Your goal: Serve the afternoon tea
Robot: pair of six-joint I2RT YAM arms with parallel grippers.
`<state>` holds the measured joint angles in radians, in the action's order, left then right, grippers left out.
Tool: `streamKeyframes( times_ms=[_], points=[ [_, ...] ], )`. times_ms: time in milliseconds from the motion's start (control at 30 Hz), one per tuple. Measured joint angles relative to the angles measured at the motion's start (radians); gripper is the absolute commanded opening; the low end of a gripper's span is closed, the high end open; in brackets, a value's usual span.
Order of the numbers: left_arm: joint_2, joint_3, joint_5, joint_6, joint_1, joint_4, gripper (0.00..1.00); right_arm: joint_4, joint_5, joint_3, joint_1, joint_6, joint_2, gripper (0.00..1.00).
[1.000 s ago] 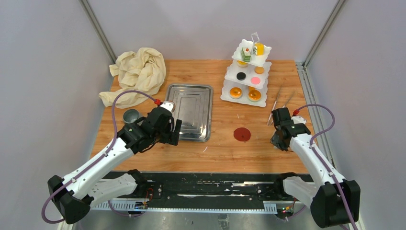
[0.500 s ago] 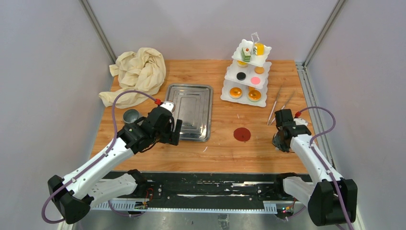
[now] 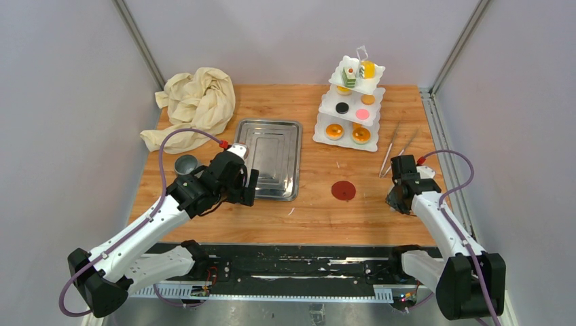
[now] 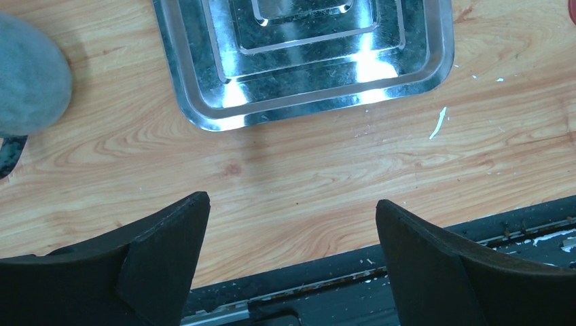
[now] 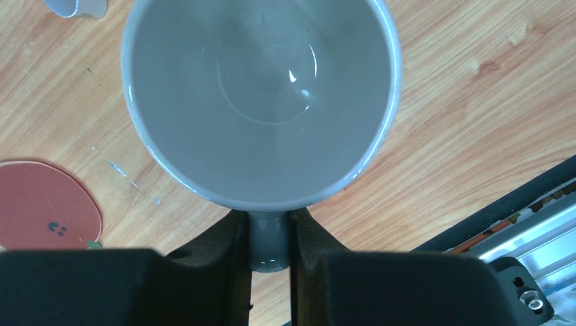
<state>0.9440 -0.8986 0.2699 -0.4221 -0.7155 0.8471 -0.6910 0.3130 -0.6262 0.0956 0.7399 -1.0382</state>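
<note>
You have the cakes and tarts (image 3: 333, 130) loaded on the white stand (image 3: 329, 102), behind and right of the steel tray (image 3: 268, 159). Your right gripper (image 5: 270, 238) is clamped on the handle of the off-white mug (image 5: 261, 102), well right of the tray, beyond the red coaster (image 3: 344, 191). The grey mug (image 3: 185, 165) stands just left of the tray, and your left gripper (image 4: 291, 204) hangs wide open and empty at its near edge. Both mugs, I judge, are not yet served.
</note>
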Motion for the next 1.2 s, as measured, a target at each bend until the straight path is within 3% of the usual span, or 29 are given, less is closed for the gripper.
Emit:
streamKeyframes(
  times_ms=[33,133,400,800,933,1200],
  points=[
    [0.000,0.000,0.000,0.000,0.000,0.000,0.97,0.002,-0.001,0.000,0.000,-0.001,0.000,0.31],
    [0.000,0.000,0.000,-0.001,0.000,0.000,0.97,0.010,-0.008,0.000,0.000,-0.006,0.001,0.45],
    [0.000,0.000,-0.002,-0.002,0.000,0.000,0.98,0.006,-0.019,-0.010,0.000,-0.032,0.049,0.62],
    [0.001,0.000,0.049,-0.039,0.001,0.007,0.99,-0.108,-0.054,-0.270,0.000,-0.163,0.188,0.67],
    [0.037,-0.026,0.100,-0.042,0.022,0.032,0.98,-0.113,-0.137,-0.352,0.010,-0.238,0.196,0.70],
    [0.056,-0.035,0.159,-0.067,0.258,0.035,0.98,-0.102,-0.241,-0.375,0.124,-0.303,0.135,0.71]
  ],
)
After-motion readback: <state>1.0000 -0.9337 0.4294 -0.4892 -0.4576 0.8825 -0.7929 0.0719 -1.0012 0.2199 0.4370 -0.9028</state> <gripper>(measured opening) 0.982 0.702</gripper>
